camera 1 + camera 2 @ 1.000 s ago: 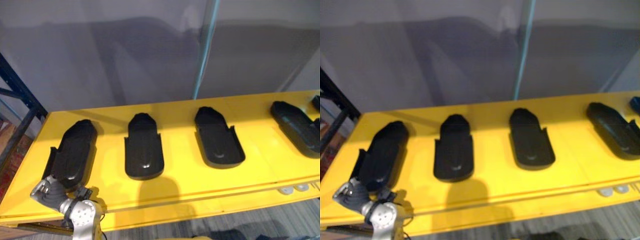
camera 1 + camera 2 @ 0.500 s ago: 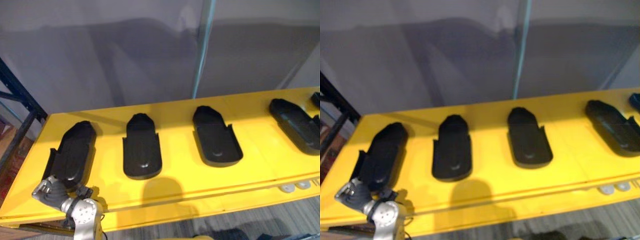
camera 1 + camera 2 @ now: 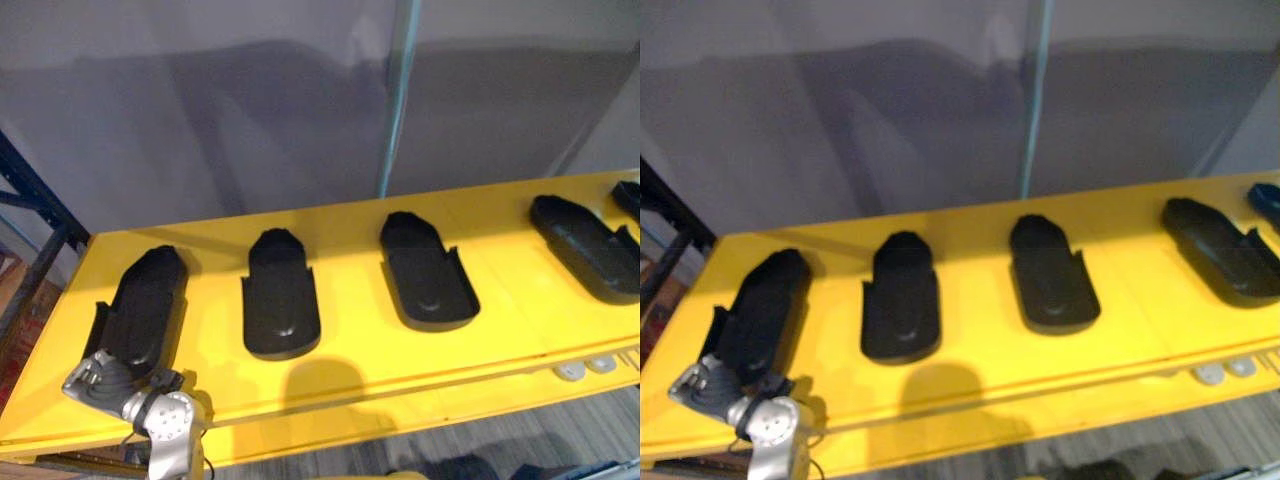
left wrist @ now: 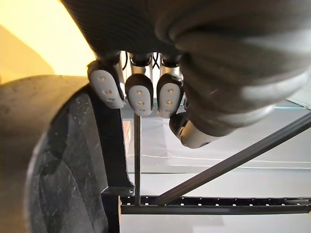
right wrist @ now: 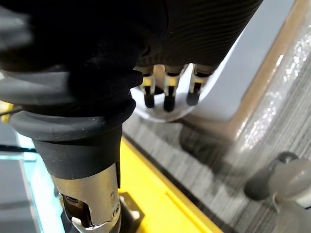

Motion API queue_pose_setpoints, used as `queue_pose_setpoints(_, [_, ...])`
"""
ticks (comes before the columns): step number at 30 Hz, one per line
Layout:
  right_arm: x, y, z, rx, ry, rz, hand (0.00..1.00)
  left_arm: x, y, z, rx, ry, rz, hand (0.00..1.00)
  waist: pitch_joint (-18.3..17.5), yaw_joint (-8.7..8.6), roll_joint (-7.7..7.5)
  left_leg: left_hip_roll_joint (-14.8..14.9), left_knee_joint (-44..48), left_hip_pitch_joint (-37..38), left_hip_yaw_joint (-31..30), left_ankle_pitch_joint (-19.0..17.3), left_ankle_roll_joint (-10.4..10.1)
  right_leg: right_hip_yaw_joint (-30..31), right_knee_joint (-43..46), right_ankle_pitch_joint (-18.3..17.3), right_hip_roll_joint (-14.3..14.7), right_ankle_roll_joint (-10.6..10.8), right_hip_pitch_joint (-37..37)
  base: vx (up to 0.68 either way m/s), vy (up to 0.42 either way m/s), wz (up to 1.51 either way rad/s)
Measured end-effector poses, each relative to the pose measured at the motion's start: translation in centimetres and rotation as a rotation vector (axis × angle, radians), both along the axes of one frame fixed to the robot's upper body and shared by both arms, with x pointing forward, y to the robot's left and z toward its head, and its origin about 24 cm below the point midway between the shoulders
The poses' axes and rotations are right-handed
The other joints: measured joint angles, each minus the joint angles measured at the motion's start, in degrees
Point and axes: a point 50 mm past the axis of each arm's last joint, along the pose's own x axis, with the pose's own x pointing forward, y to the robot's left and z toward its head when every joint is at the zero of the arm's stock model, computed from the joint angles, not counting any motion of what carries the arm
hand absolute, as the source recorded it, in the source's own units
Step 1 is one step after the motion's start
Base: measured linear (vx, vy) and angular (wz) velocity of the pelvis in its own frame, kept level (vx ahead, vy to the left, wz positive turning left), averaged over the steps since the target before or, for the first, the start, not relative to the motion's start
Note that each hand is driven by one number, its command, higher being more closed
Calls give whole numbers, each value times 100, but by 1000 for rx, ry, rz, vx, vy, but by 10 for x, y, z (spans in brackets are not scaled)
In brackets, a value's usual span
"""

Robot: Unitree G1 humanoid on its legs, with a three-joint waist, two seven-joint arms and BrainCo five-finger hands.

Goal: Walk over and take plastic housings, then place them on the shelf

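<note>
Several black plastic housings lie in a row on the yellow shelf (image 3: pixel 350 375): the leftmost housing (image 3: pixel 145 312), a second housing (image 3: pixel 280 295), a third housing (image 3: pixel 425 272) and a fourth housing (image 3: pixel 585 248). My left hand (image 3: pixel 100 378) sits at the shelf's front left corner, against the near end of the leftmost housing. Up close, its fingers (image 4: pixel 138 94) are curled with the thumb close by and nothing between them; the housing (image 4: pixel 63 170) lies beside them. My right hand (image 5: pixel 167 92) hangs over the floor with straight, relaxed fingers, holding nothing.
A grey wall with a pale vertical strip (image 3: pixel 400 90) backs the shelf. A dark rack upright (image 3: pixel 35 200) stands at the far left. Another dark part (image 3: pixel 630 195) peeks in at the right edge. Two small white pieces (image 3: pixel 585 367) sit under the shelf's front right lip.
The whole picture has shifted slightly left, so the camera moved. The housings keep their places on the shelf, and my left hand stays at the near end of the leftmost one.
</note>
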Motion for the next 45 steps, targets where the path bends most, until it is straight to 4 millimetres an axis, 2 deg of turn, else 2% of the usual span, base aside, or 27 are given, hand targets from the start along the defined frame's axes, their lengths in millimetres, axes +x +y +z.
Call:
queue_pose_setpoints(1, [0,0,0,0,0,0,0,0,0,0,2,1,0,0,1,-5,-2,0,0,0,-1,0,0,0,-1,0,0,0,0,0,0,0])
queue_pose_setpoints(10, [0,0,0,-5,7,17,0,2,-1,5,8,-37,23,0,18,-49,-24,-10,-6,0,-4,1,1,-5,-6,0,0,0,1,0,0,0])
queue_pose_setpoints(12, [0,0,0,-3,8,16,0,2,-2,17,39,-101,43,0,40,-58,-54,-11,-6,-2,-9,1,1,-10,-6,0,0,0,0,0,0,0])
queue_pose_setpoints(15, [-2,0,0,-5,12,14,0,0,-6,50,161,-259,74,0,68,-59,-121,-24,-6,-13,-19,2,2,-9,-4,-1,-2,0,-4,0,0,0])
queue_pose_setpoints(16, [-4,1,-1,-2,18,12,0,-1,-11,62,197,-329,84,0,73,-57,-120,-31,-9,-20,-24,2,2,-10,3,-2,-5,0,-9,0,0,0])
queue_pose_setpoints(19, [-7,1,-1,-4,24,9,0,-7,-19,82,228,-457,124,0,89,-60,-95,-57,-9,-33,-55,2,2,-12,19,-19,-24,-4,-15,0,0,2])
queue_pose_setpoints(23, [-12,3,-2,1,37,4,0,-10,-29,94,228,-553,135,0,83,-75,-128,-59,-5,-56,-156,1,3,-77,185,-139,-40,-3,-66,-7,-17,13])
queue_pose_setpoints(30, [-14,5,-4,6,43,2,0,-22,-33,114,245,-672,231,0,85,-57,-153,-60,24,-104,-198,1,3,-114,219,-153,-50,-3,-94,-4,-8,2])
queue_pose_setpoints(34, [-14,5,-4,7,43,2,0,-22,-31,113,232,-615,274,0,81,-51,-158,-59,29,-105,-204,1,3,-115,220,-153,-50,-3,-92,0,0,0])
queue_pose_setpoints(35, [-14,5,-4,7,44,2,0,-22,-27,109,182,-593,284,0,79,-50,-160,-58,31,-105,-208,1,3,-117,221,-153,-50,-3,-90,0,0,0])
queue_pose_setpoints(40, [-15,6,-4,13,50,1,0,-23,-11,79,58,-441,347,0,49,-9,-177,-57,38,-105,-229,1,4,-150,219,-151,-52,-6,-78,0,0,0])
queue_pose_setpoints(45, [-15,7,-5,18,54,3,0,-22,-5,57,11,-339,354,0,-52,48,-190,-60,29,-106,-238,1,5,-170,178,-146,-57,-12,-68,0,0,0])
